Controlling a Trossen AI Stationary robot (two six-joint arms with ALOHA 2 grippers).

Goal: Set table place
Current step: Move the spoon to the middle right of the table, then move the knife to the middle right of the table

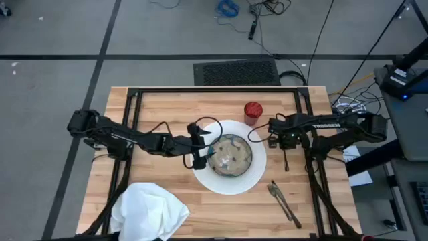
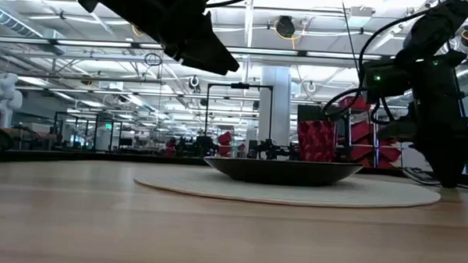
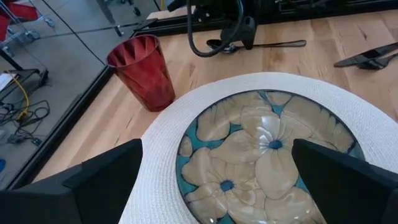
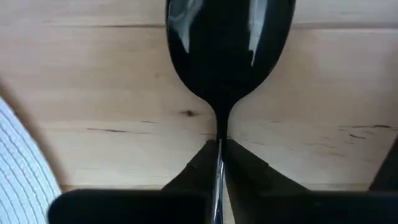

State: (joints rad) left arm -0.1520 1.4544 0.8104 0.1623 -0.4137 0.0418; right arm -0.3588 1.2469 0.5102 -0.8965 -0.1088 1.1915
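High view: a floral bowl (image 1: 231, 155) is seen centred on the white plate (image 1: 231, 182) mid-table (image 1: 167, 110), w/ the left gripper (image 1: 204, 152) held over the plate's left rim — fingers spread wide over the bowl's left edge. Right gripper (image 1: 273, 132) is closed on a spoon (image 4: 229, 56) just beside the plate's right edge, nr the red cup (image 1: 253, 112). Napkin (image 1: 150, 211) is bunched at the front-left corner; knife & fork (image 1: 284, 203) lie front-right.
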